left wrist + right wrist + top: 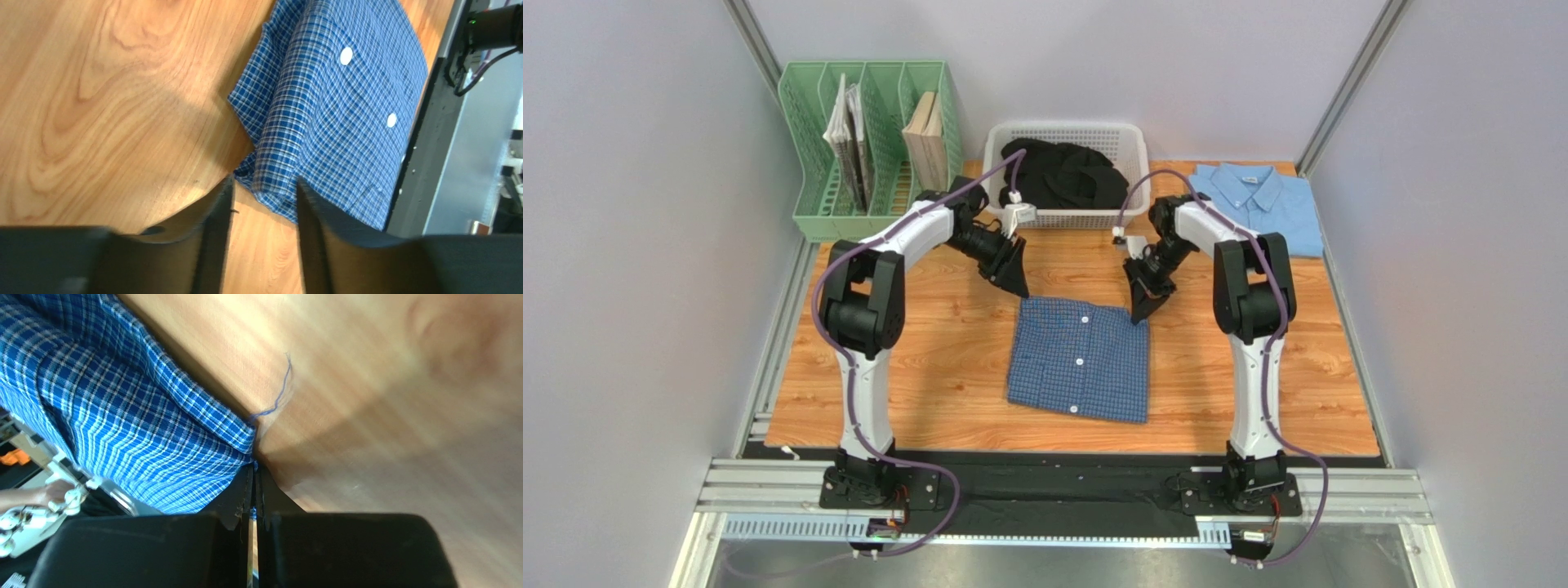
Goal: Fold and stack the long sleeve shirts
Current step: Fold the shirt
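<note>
Dark blue checked shirt (1078, 359) lies folded mid-desk (928, 368), with button line and long axis running near-to-far, slightly skewed; can't make out the collar end. Light blue shirt (1265, 206) lies flat at far right corner, collar pointing away. Left end effector (264, 184) is part-open, nothing between fingers, tips just beside dark shirt's far left corner. Right end effector (254, 468) is fully closed at its far right corner; can't tell if cloth is pinched. Loose blue thread (279, 395) there.

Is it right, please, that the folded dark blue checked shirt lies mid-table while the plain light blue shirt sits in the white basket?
Not quite: the top external view shows the plain light blue shirt lying on the table beside the white basket, not in it. The rest holds.
</note>
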You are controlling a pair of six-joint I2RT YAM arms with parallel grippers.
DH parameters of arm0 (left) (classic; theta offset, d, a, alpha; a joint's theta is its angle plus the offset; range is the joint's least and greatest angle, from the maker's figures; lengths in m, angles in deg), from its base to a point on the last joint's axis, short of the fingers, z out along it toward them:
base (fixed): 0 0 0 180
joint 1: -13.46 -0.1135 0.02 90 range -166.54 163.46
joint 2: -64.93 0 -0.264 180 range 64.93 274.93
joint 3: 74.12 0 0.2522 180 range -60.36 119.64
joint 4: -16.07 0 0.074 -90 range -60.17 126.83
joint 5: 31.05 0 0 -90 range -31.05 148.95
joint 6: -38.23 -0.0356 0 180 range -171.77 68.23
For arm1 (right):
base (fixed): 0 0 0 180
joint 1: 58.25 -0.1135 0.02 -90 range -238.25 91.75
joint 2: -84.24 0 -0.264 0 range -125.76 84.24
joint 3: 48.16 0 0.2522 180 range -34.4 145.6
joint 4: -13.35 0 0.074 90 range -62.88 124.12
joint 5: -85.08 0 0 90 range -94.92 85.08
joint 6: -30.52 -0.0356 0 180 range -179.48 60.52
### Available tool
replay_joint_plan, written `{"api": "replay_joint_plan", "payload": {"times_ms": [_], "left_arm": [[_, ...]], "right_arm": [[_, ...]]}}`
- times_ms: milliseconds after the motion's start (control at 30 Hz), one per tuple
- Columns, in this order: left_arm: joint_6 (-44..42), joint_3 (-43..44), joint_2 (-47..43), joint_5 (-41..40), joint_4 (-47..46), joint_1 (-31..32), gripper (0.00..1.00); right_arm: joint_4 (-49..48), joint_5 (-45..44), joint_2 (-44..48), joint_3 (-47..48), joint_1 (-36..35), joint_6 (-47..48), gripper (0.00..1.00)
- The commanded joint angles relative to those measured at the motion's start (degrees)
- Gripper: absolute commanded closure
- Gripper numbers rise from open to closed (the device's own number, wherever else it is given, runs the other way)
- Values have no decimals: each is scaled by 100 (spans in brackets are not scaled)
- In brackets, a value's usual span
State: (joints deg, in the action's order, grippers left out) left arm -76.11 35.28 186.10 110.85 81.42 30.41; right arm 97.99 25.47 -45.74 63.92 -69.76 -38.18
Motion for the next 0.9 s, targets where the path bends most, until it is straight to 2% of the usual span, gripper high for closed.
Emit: {"api": "replay_joint_plan", "payload": {"times_ms": [0,133,167,200,367,433,467,600,633,667,700,733,867], "left_arm": [[700,-615,-558,13,-851,-104,42],[1387,-1440,-954,-48,-1756,-131,26],[1431,-1512,-989,-31,-1906,-131,15],[1493,-1556,-972,-22,-1960,-113,11],[1493,-1609,-744,380,-1934,-104,9],[1633,-1566,-700,610,-1925,-95,25],[1669,-1557,-665,915,-1925,-95,40],[2151,-1548,-726,1602,-1925,-60,64],[2240,-1557,-787,1761,-1960,-60,75],[2362,-1600,-813,1771,-2065,-69,94],[2668,-1722,-840,1762,-2213,-95,99],[2828,-1776,-814,1710,-2528,-113,100],[3031,-1671,-428,1087,-2750,-227,100]], "right_arm": [[-742,-683,-291,870,-106,-126,100],[-618,-631,-134,917,-150,-126,100],[-618,-631,-3,856,-159,-109,100],[-618,-622,68,803,-150,-100,100],[-601,-412,349,521,-150,-187,100],[-505,-315,402,530,-159,-249,100],[-478,-193,420,530,-150,-266,100],[-311,133,665,442,-141,-381,100],[-276,264,840,399,-133,-381,100],[-267,335,938,268,-115,-381,100],[-267,388,1017,214,-45,-381,100],[-267,432,1122,170,-10,-381,100],[-354,371,1010,12,70,-372,100]]}}
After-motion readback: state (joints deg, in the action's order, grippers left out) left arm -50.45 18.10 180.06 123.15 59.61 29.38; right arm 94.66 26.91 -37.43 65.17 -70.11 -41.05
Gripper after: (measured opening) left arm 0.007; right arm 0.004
